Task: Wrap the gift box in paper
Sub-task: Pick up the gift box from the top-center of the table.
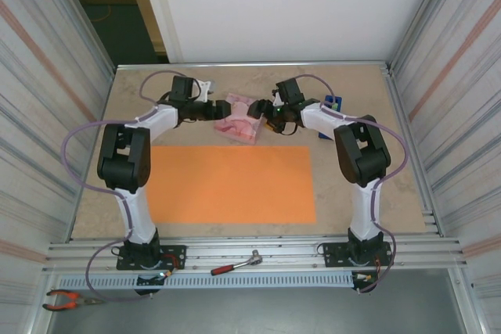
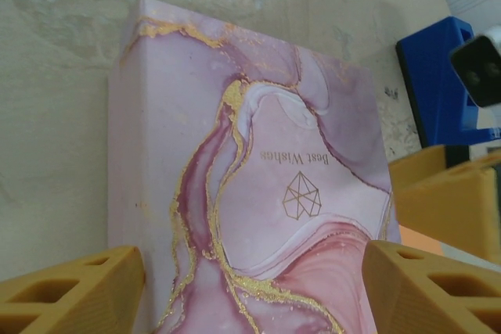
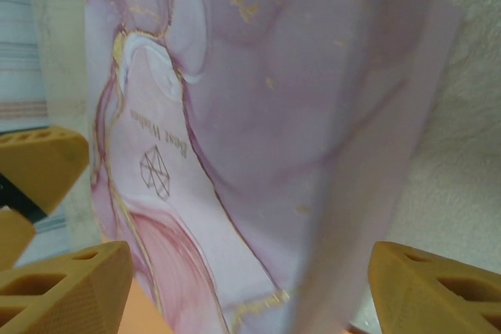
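Left gripper point(image 2: 254, 260): straddling the gift box point(image 1: 241, 119) with the fingers point(image 2: 70, 291) spread wide, one at each lower edge of the marbled lid. Looking right up against the cardboard, though not showing clearly whether actually pressing on it. Right gripper point(image 3: 250, 260): doing the same from the opposite side, jaws wide and bracketing the box just as closely, again with no telling whether clamping or merely flanking. Finding the box sitting between the two grippers and seeming to be resting on the table point(image 1: 330, 201) rather than hanging free. Finding the paper point(image 1: 231, 184) lying flat, unfolded and uncreased on the base side of both grippers, near the box but apart from it. Noting a blue dispenser point(image 1: 329, 107) standing just outboard of the right gripper. Judging the wrapping as barely begun: probably setting up a two-handed pickup for carrying the box onto the sheet, leaving that placement, every fold over the box and any taping yet to do.
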Motion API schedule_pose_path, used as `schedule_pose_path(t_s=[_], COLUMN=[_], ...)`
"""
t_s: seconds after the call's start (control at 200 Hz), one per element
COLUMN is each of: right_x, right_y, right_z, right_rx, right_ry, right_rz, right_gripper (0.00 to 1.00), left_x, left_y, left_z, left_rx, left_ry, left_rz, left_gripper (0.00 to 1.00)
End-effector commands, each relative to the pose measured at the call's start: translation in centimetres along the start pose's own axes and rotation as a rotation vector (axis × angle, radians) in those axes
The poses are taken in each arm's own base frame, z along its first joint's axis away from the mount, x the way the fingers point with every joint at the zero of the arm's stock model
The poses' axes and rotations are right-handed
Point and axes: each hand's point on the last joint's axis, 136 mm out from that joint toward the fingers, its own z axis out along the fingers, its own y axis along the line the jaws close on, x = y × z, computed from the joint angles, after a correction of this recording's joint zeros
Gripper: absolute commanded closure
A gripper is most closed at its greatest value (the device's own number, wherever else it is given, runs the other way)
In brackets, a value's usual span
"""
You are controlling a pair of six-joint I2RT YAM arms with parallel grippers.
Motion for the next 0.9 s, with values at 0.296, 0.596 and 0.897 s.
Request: schedule_pose_path(t_s=[0.296,0.596,0.897], right_x=[-1.0,-0.8,-0.6], right_y=[-1.8,-2.2,-1.4], right_z=[-0.1,1.6,2.4], right_rx=[0.068,0.074,0.026], right_ry=[-0.006,0.017,0.051], right_rz=[-0.001,0.009,0.013], right_gripper=[0.23,0.24,0.41], left_x=[-0.1,1.1,1.4], left_y=[2.2,2.1,-0.3], left_z=[-0.6,2.0,3.4], left_rx=[-0.135,-0.036,0.078], left_ry=[-0.001,0.077,0.113], left_rz=[-0.061,-0.067,-0.059], left_gripper=[0.25,0.27,0.47])
